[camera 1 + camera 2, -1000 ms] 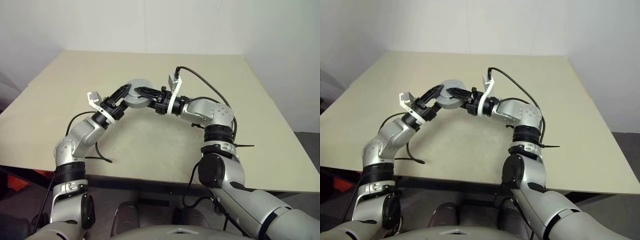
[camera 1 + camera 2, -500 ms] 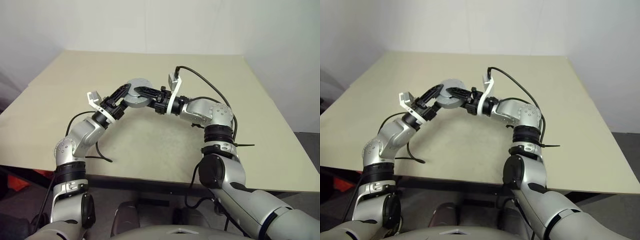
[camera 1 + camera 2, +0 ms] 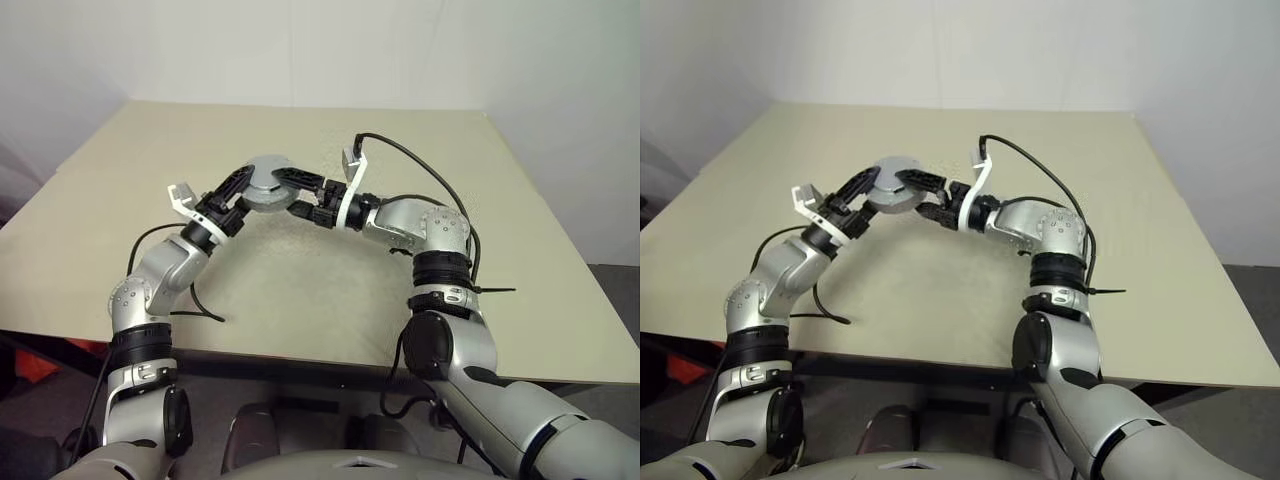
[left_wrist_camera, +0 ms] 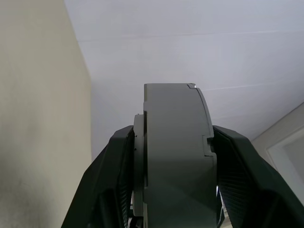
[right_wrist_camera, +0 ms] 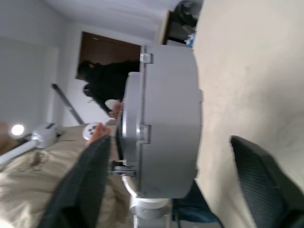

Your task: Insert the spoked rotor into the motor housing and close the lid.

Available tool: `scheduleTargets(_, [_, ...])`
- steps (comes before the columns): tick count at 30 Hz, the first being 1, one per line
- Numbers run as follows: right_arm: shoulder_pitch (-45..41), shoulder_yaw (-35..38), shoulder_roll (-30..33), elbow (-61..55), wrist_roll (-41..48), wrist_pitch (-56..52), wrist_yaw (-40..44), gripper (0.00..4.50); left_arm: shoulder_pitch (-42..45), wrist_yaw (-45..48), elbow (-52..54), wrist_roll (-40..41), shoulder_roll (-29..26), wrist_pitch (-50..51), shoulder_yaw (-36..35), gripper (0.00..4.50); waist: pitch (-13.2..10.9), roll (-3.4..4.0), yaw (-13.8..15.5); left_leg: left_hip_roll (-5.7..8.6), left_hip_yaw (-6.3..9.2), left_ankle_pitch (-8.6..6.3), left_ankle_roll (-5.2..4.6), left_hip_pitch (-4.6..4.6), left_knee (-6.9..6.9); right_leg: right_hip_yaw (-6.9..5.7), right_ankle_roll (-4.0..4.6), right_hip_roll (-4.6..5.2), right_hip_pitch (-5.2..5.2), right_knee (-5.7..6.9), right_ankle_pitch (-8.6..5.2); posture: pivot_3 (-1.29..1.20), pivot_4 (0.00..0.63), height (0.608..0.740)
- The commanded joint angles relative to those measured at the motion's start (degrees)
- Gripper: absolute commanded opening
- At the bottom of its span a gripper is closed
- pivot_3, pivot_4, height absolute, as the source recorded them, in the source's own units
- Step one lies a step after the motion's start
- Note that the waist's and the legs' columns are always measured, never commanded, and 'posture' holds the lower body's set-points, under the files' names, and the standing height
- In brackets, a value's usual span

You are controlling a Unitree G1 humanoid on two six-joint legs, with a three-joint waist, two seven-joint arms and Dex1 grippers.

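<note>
Left wrist view shows the left claw (image 4: 173, 190) clamped on the motor housing (image 3: 264, 187), held above the desk (image 3: 330, 290); lid seemingly on (rotor unseen). Right claw (image 5: 171, 190) stands spread, free of it.

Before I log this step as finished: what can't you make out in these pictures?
- Inside of the motor housing: both wrist views show it edge-on, so the rotor cannot be checked.
- Lid seating: in the head views the left gripper and the right gripper cover the rim.
- Person behind the housing, right wrist view: blurred, partly hidden.
</note>
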State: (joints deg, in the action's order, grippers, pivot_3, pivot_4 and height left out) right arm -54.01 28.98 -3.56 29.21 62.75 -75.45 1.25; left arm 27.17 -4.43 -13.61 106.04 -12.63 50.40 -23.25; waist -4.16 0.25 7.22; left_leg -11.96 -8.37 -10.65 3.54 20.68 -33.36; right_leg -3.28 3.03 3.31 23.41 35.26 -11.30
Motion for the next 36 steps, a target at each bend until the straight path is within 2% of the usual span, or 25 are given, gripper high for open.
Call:
scheduleTargets(1, [-0.2,-1.5,0.1,-2.8,-1.1,2.3,1.1,4.48,1.3,0.9,2.8,-0.2,-0.1,-1.3,-1.6,2.06,0.0,0.0,0.0,0.0,0.0,0.0,0.0,-0.01,0.0,0.0,0.0,0.0,0.0,0.0,0.0,0.0,0.0,0.74])
scheduleTargets(7, [0.1,-2.0,0.8,-0.9,-6.3,10.4,-0.1,4.48,0.8,0.8,-1.4,-10.2,0.9,-11.0,-4.8,2.06,0.0,-0.01,-0.1,0.0,0.0,0.03,0.04,0.05,-0.01,0.01,-0.2,0.0,-0.01,0.03,-0.12,0.0,0.0,0.74])
scheduleTargets(15, [-0.1,-1.7,2.1,0.2,-7.2,12.3,0.6,4.48,-3.1,2.9,-0.9,-20.1,0.5,-15.9,-8.0,2.06,0.0,-0.05,-0.1,-0.01,0.03,0.04,0.06,0.08,0.0,-0.01,-0.29,-0.01,0.05,0.04,-0.17,0.0,0.0,0.74])
scheduleTargets(36, [-0.8,-2.9,1.6,2.5,-10.1,14.2,2.0,4.48,-3.6,0.7,-7.5,-29.7,0.2,-17.1,-15.0,2.06,0.1,-0.3,-0.1,-0.01,0.03,0.04,0.07,-0.1,-0.04,0.01,-0.36,0.0,0.01,0.15,-0.22,0.0,0.0,0.74])
